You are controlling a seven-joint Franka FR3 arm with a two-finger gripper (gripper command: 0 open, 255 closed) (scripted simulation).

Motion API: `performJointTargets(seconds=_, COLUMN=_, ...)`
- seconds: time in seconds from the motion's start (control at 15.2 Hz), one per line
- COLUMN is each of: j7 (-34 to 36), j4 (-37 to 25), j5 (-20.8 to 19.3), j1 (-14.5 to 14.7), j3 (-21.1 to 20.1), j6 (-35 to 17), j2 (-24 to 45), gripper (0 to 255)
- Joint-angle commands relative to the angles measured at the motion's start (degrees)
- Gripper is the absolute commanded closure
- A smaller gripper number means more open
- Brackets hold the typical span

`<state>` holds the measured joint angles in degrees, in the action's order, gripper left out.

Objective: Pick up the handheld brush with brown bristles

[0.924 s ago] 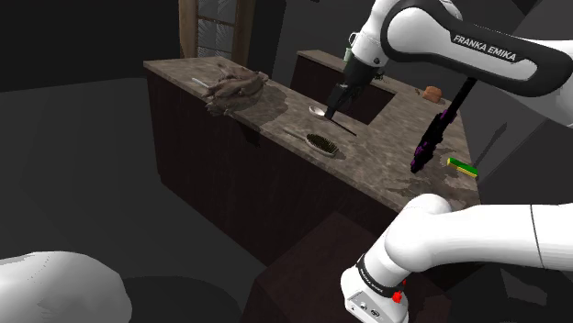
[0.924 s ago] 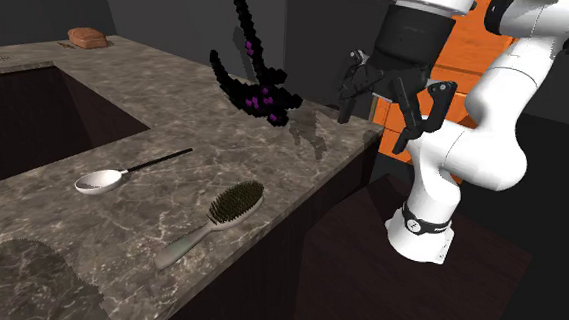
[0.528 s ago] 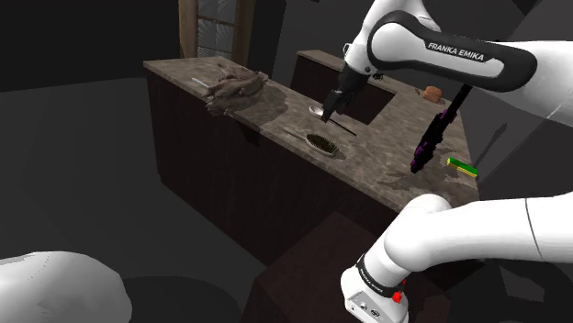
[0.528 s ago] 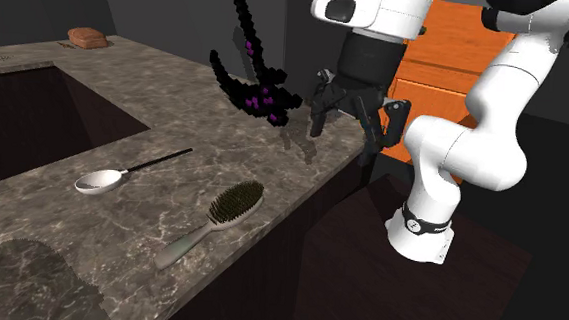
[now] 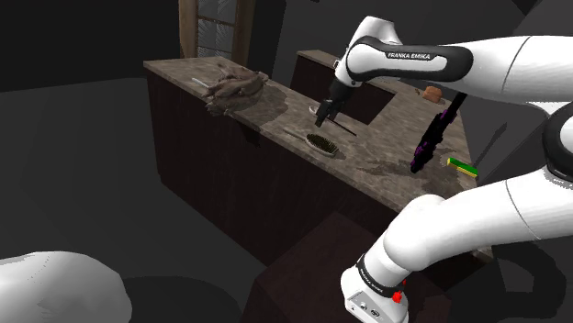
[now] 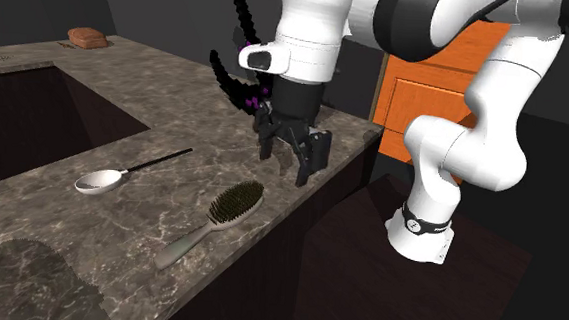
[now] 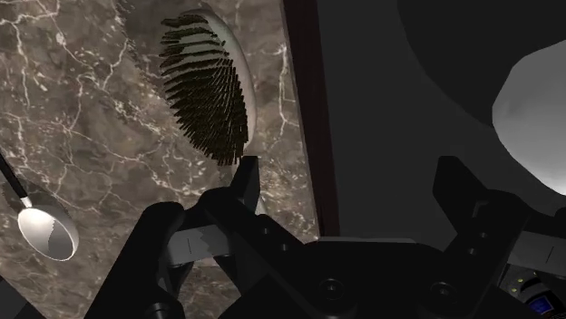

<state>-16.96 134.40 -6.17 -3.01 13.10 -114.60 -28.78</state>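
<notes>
Gripper (image 6: 293, 156): 2 fingers apart, holding nothing, poised over the counter (image 6: 166, 98) edge, near the brush head. Brush (image 6: 219, 216) lies flat on the counter, bristles up, untouched, with a spoon (image 6: 101, 181) nearby. Judgement: approach largely made; final alignment, descent, closing and lift remain

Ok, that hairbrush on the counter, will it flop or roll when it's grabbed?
The brush looks like one rigid piece, so probably no flopping. It lies flat, bristles up, so rolling seems unlikely. On the smooth-looking counter it might slide or spin if the gripper nudges one end.
</notes>
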Motion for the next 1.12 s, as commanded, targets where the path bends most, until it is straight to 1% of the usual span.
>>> performJointTargets(seconds=0.0, j7=-2.24, j4=-0.56, j5=0.46, j1=-0.11, j3=2.11, j6=-2.85, j2=3.48, gripper=0)
performJointTargets(seconds=0.2, j7=-5.68, j4=-2.36, j5=2.0, j1=-0.02, j3=5.0, j6=-6.43, j2=9.3, gripper=0)
performJointTargets(seconds=0.4, j7=-9.57, j4=-4.84, j5=4.5, j1=0.16, j3=7.75, j6=-9.55, j2=15.55, gripper=0)
performJointTargets(seconds=0.73, j7=-17.11, j4=-10.47, j5=10.99, j1=-0.13, j3=11.26, j6=-13.29, j2=26.87, gripper=0)
performJointTargets(seconds=0.79, j7=-17.61, j4=-10.9, j5=11.48, j1=-0.27, j3=11.34, j6=-13.45, j2=27.61, gripper=0)
performJointTargets(seconds=1.06, j7=-18.54, j4=-9.3, j5=12.56, j1=-0.32, j3=11.35, j6=-16.39, j2=29.15, gripper=0)
